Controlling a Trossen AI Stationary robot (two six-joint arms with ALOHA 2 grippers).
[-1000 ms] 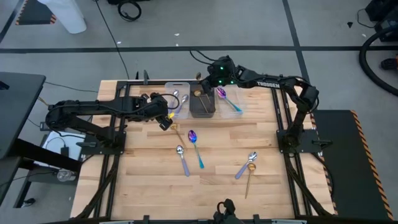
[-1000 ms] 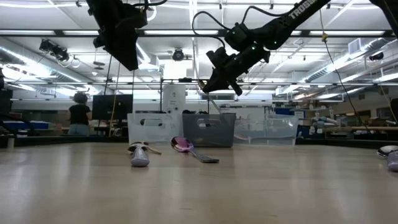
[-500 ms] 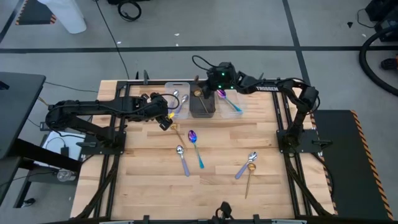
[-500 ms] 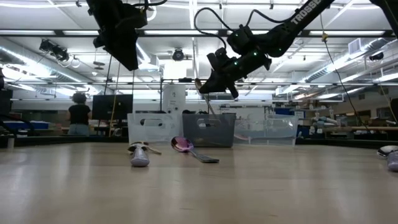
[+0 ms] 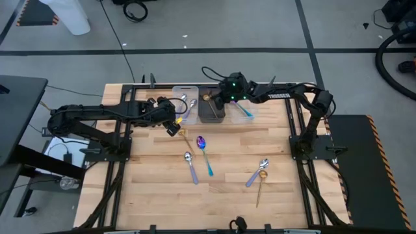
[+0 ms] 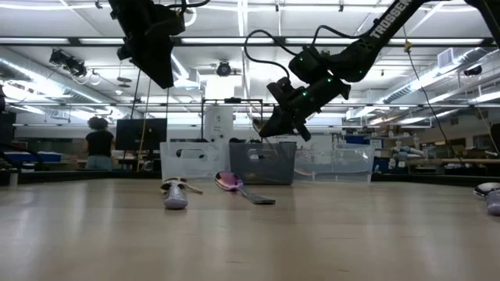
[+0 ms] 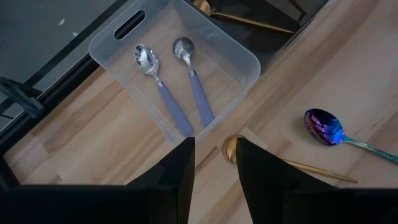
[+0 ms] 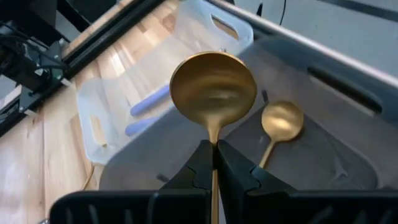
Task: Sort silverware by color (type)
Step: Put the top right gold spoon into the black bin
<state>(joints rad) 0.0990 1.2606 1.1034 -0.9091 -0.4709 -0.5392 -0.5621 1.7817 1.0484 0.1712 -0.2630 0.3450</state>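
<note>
My right gripper [image 8: 214, 146] is shut on a gold spoon [image 8: 212, 87] and hovers over the dark bin [image 5: 211, 112] at the table's far side. A second gold spoon [image 8: 281, 121] lies inside that bin. My left gripper [image 7: 214, 163] hangs open, well above the table, over a gold spoon [image 7: 231, 148] that lies flat on the wood. It touches nothing. Two lavender-handled spoons [image 7: 177, 93] lie in the clear bin [image 5: 186, 104]. A purple-bowled spoon [image 5: 205, 151], two lavender-handled spoons [image 5: 190, 166] [image 5: 256, 173] and two gold spoons [image 5: 260, 188] lie on the table. My right gripper pinches the gold spoon's neck [image 8: 213, 135], just behind the bowl, between its two fingertips. The fingers slant down from the table's right side and lie along the spoon, whose handle runs back between them. The bowl sticks out ahead of the fingers, clear above the dark bin.
A second clear bin [image 5: 242, 107] with a teal-handled spoon stands to the right of the dark bin. The three bins sit in a row at the far edge. A person [image 6: 99, 140] stands far off in the room behind the table.
My right gripper has come down toward the dark bin with the gold spoon, still shut on it. The spoon's bowl now hangs just above the bin's rim.
</note>
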